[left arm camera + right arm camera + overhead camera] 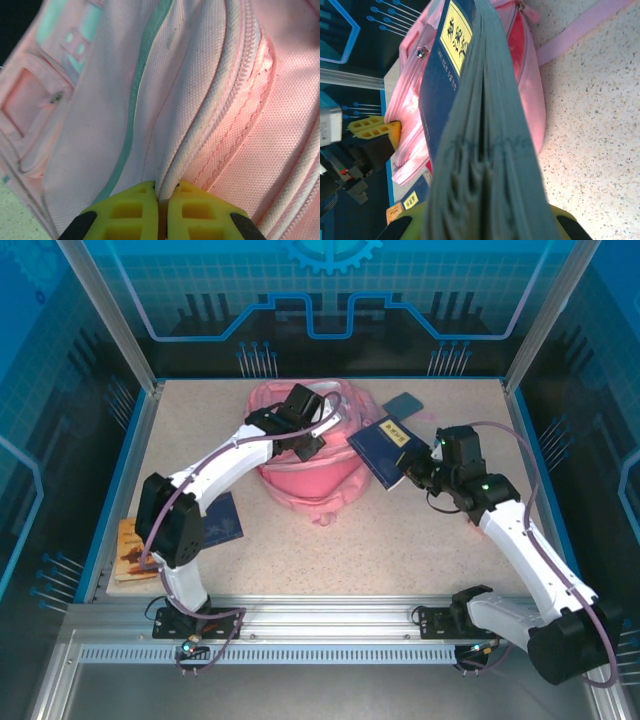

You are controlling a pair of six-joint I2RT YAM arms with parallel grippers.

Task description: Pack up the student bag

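The pink student bag (305, 475) lies at the back middle of the table. My left gripper (308, 445) is over its top. In the left wrist view my left gripper (164, 195) is shut, its yellow fingers (132, 207) pinching the pale piped edge (200, 130) beside the bag's zip. A dark blue book (385, 445) with a yellow label hangs at the bag's right side, and my right gripper (415, 472) is shut on it. In the right wrist view the book's page edge (485, 150) faces the camera, with the bag (532, 75) behind it.
Another dark blue book (222, 520) and an orange-brown book (130, 550) lie at the left near my left arm's base. A small grey-blue flat thing (405, 403) rests at the back right. A pink strap (580, 30) trails over the speckled tabletop.
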